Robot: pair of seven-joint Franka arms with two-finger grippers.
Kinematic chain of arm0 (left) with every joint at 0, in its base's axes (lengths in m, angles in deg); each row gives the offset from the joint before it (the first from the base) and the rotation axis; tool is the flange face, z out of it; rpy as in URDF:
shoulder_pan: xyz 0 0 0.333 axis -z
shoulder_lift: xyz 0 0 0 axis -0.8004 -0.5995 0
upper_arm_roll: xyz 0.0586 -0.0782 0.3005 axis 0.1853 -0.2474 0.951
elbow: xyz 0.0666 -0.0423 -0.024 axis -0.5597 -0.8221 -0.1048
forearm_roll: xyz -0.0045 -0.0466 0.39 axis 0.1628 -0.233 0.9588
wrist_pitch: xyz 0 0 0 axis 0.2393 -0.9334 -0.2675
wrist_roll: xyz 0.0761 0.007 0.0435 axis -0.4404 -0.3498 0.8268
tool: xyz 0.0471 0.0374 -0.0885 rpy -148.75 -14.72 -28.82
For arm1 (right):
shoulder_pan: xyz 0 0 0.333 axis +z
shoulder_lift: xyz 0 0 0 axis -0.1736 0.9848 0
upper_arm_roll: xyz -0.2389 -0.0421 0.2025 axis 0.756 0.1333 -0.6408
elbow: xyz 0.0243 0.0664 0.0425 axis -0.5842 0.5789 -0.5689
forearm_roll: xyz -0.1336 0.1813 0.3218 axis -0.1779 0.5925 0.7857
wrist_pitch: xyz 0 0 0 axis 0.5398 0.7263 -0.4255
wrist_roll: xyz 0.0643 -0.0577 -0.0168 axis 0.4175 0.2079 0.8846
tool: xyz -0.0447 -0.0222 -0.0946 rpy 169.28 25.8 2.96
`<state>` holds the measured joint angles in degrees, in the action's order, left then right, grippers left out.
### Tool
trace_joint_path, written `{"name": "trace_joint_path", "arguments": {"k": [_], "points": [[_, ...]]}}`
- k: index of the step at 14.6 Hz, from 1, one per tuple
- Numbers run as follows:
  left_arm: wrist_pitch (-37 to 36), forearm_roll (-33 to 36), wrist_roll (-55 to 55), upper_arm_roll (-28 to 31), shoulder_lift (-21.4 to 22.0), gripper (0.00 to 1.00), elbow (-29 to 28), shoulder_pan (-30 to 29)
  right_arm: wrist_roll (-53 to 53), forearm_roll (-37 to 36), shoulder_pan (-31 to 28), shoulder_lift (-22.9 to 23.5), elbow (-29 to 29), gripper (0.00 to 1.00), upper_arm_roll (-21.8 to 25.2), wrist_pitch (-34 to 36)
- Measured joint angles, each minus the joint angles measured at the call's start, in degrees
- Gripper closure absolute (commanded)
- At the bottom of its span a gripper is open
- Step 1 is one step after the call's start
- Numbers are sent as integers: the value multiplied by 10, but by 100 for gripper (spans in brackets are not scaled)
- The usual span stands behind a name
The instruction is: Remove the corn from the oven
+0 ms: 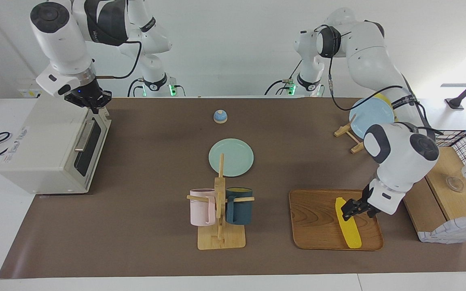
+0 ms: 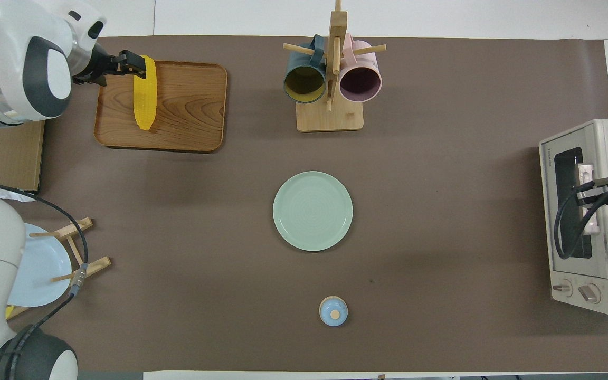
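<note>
Corn (image 1: 348,226) is laid on tray (image 1: 318,218), overhead 10 o'clock, so left hand (image 1: 350,208) at its end should be lifted straight up, right hand (image 1: 91,101) kept over oven (image 1: 43,149) door, 3 o'clock; left grip is open, right shut.

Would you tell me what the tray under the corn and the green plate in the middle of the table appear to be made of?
The tray looks like wood with a smooth, perhaps varnished finish: brown, with curving grain lines. The green plate looks like glazed ceramic, possibly plastic: even pale colour, faint concentric rings. The corn looks like moulded plastic: uniform bright yellow.
</note>
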<state>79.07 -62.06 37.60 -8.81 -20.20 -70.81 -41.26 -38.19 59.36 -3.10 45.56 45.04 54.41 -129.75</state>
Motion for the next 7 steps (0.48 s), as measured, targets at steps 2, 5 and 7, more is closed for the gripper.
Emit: {"name": "trace_joint_path", "arguments": {"k": [2,5,7], "points": [[-41,6,0,20,46,0,-6,-1,-2,20,18,21,-43,100,-1,21],[-131,38,1,25,117,0,-19,-2,-38,69,33,40,-70,100,-2,24],[-193,52,1,24,154,0,-22,-1,-55,75,48,45,-84,93,-2,35]]}}
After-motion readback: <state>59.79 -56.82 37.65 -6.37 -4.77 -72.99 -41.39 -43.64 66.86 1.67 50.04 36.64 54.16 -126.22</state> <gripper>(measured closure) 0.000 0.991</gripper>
